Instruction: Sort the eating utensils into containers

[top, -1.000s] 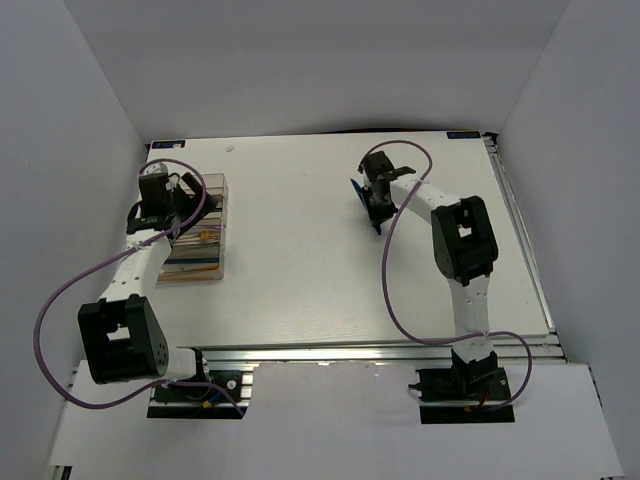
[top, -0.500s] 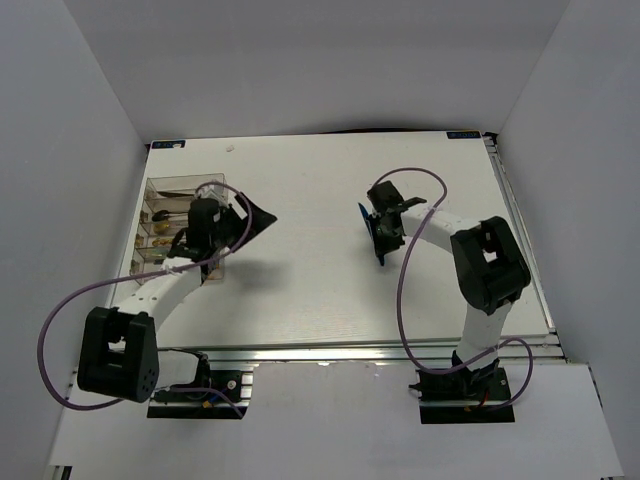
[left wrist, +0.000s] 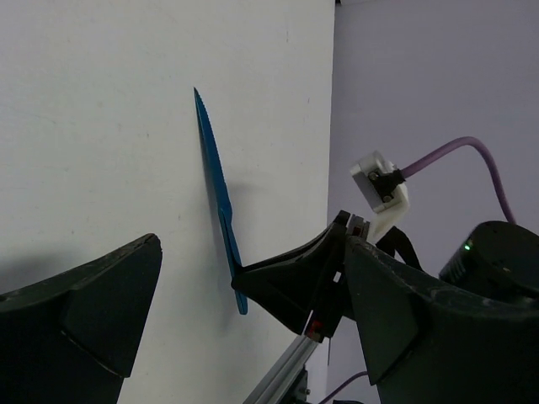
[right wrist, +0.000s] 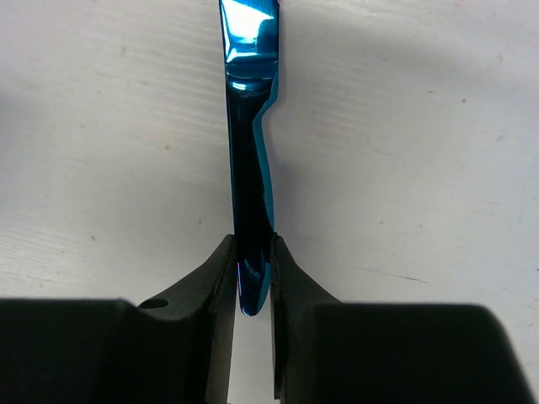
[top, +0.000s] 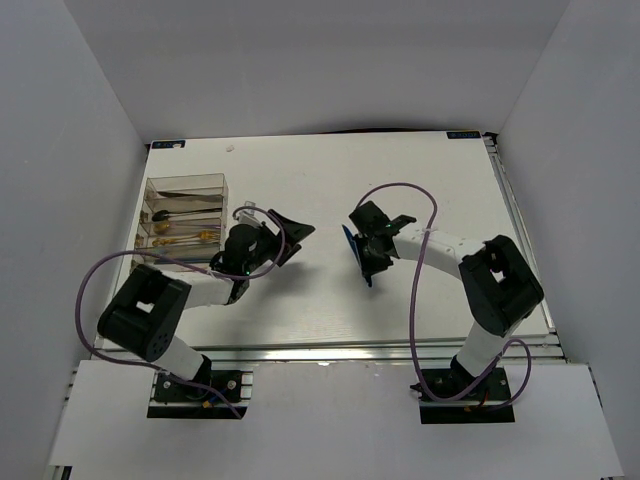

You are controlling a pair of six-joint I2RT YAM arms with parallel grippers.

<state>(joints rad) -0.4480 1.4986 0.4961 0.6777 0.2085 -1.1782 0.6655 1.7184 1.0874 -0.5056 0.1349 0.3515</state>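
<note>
**Inspector:** Start with the worktop point(top: 300, 310). Report largest first.

**Assessor:** The organiser point(top: 186, 205): sits against the left edge, toward the far-left corner. Holds gold forks point(top: 185, 238) and a dark spoon point(top: 168, 213). The left gripper point(top: 293, 241): hovers near the middle, jaws spread wide with nothing between them. The right gripper point(right wrist: 251, 252): sits just right of centre, jaws clamped on the blue knife point(right wrist: 250, 126). Knife well apart from the organiser.

**Inspector:** Step in hand?

**Assessor:** Judged a handover, right to left. Hold the right grip firm. Bring the left jaws square onto the flat faces of the free length, clear of the right jaws. Close fully, then release. Risk: twisting or slipping of thin metal if pinched on its edge.

**Inspector:** Differences between views?

**Assessor:** Overhead: alone places the organiser and both arms, but reduces the knife to a blue sliver. Left wrist: alone shows the knife's whole length and pointed tip, side on, plus the open gap awaiting it. Right wrist: alone shows the pinch close up, near one end. Cannot tell from any view whether the knife touches the worktop.
</note>
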